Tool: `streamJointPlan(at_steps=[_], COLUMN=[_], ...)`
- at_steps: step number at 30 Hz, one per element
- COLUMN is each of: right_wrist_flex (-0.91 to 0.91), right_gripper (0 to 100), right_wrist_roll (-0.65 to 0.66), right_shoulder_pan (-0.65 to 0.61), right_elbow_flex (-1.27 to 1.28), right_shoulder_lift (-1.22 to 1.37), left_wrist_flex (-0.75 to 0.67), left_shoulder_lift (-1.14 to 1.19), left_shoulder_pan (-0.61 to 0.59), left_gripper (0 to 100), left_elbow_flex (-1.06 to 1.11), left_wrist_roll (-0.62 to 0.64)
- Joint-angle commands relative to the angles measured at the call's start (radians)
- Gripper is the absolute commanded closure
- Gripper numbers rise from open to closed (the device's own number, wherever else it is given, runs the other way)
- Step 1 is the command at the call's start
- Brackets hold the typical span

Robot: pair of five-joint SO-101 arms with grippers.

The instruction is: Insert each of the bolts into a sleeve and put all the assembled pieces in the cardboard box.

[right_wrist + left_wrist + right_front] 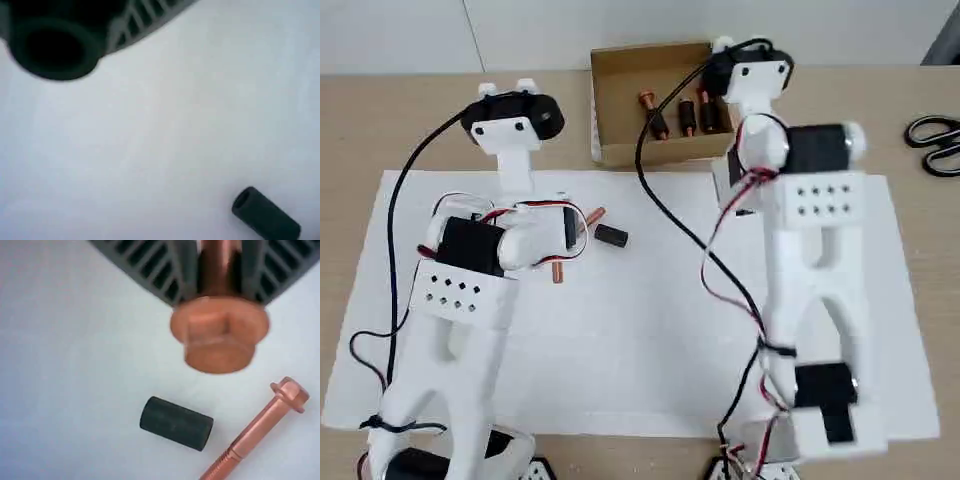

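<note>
My left gripper [218,265] is shut on a copper bolt [218,335] whose hex head faces the camera, held just above the white sheet. Below it lie a loose black sleeve [176,422] and a second copper bolt [260,430]. In the high view that sleeve [611,236] lies right of the left arm, with one bolt [595,215] beside it and another bolt [557,270] under the arm. My right gripper [65,30] is shut on a black sleeve [50,47], open end toward the camera. The cardboard box [610,100] holds three assembled pieces [682,115].
A white sheet [640,350] covers the table's middle. The right arm [815,250] stands over its right part, just in front of the box. Black scissors [935,140] lie at the far right edge. A loose sleeve [265,215] lies on the sheet in the right wrist view.
</note>
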Motion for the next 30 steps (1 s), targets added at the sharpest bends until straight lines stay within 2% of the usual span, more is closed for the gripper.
streamJointPlan(at_steps=[1, 8, 15, 21, 30], right_wrist_flex=[-0.005, -0.194, -0.613, -0.915, -1.109], right_gripper=[99.1, 99.1, 99.4, 99.5, 99.5], right_wrist_roll=[-0.003, -0.005, -0.008, -0.005, -0.009], right_shoulder_pan=[-0.001, -0.004, 0.004, 0.002, -0.005], right_elbow_flex=[0.109, 0.526, 1.017, 1.329, 1.501], right_shoulder_lift=[-0.262, -0.691, -0.974, -1.096, -1.11], left_wrist_flex=[0.0, -0.04, -0.055, -0.055, -0.094], left_shoulder_lift=[-0.043, -0.043, -0.037, -0.035, -0.035], left_shoulder_pan=[-0.006, -0.006, -0.005, -0.006, -0.002], left_gripper=[100, 100, 100, 100, 100], left_elbow_flex=[-0.054, -0.054, -0.05, -0.048, -0.047], left_wrist_roll=[-0.003, 0.025, 0.046, 0.046, 0.046])
